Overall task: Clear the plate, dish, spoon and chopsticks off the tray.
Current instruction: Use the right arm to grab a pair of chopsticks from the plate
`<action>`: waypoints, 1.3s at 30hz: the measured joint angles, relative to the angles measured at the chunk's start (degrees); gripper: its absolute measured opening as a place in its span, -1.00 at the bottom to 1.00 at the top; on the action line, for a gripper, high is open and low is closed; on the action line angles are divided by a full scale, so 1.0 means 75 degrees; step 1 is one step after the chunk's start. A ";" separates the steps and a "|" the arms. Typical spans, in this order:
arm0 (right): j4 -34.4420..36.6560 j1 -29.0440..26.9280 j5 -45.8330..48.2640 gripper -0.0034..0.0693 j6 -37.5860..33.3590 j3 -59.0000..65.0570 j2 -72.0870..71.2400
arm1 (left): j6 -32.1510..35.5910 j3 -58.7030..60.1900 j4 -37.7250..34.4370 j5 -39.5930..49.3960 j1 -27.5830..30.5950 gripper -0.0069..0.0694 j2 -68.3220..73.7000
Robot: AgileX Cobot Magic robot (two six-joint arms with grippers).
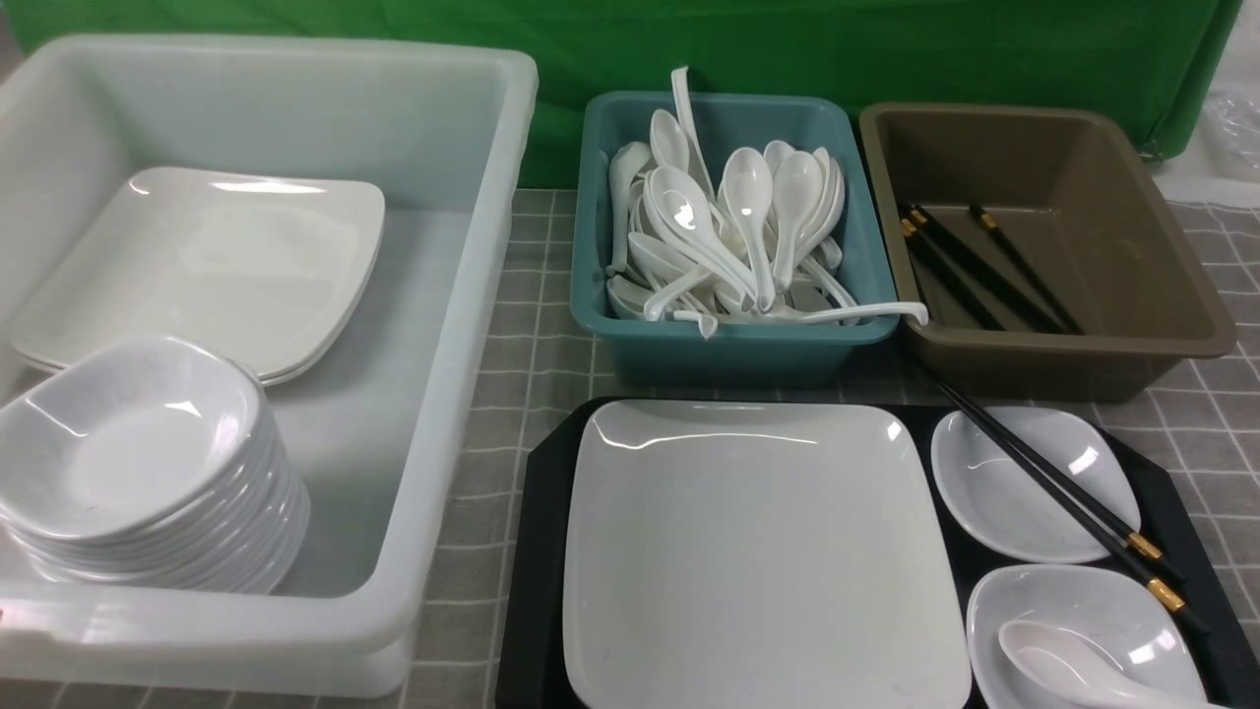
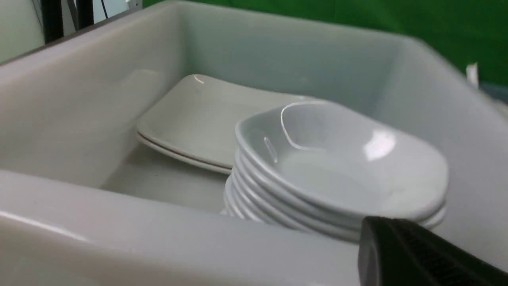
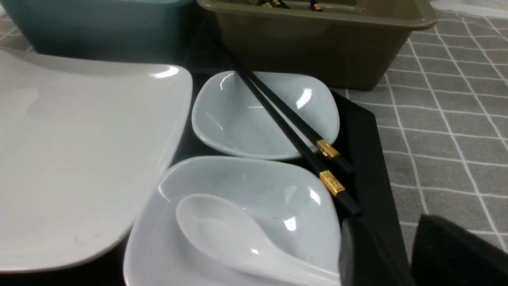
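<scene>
Black ribbed end effector fingers (image 2: 416, 254)

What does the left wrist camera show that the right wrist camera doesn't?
Only the left wrist view: the white tub holding a stack of small dishes beside square plates. Only the right wrist view: the tray with the plate, two small dishes, the spoon in one, the chopsticks across the other, plus the brown bin and checked cloth. Shared: the teal bin and the same kinds of white ware.

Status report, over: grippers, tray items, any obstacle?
Open, empty: right gripper, near chopsticks. Shut, empty: left gripper, at white bin. On tray: plate, spoon in near dish, chopsticks across far dish. No obstacle seen.
</scene>
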 joint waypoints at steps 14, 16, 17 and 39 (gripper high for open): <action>0.0000 0.0000 0.0000 -0.25 0.0000 0.0000 0.0000 | -0.1178 0.0000 -0.2191 -0.2173 0.0000 -0.77 0.0000; 0.0000 0.0000 0.0000 -0.25 0.0000 0.0000 0.0000 | -0.1377 0.0000 -0.2191 -0.2009 0.0000 -0.77 0.0000; 0.0000 0.0000 0.0000 -0.25 0.0000 0.0000 0.0000 | -0.1515 0.0000 -0.2191 -0.1886 0.0000 -0.77 0.0000; 0.0000 0.0000 0.0000 -0.25 0.0000 0.0000 0.0000 | 0.2315 -0.5762 -0.0703 0.3681 -0.2588 -0.77 0.5486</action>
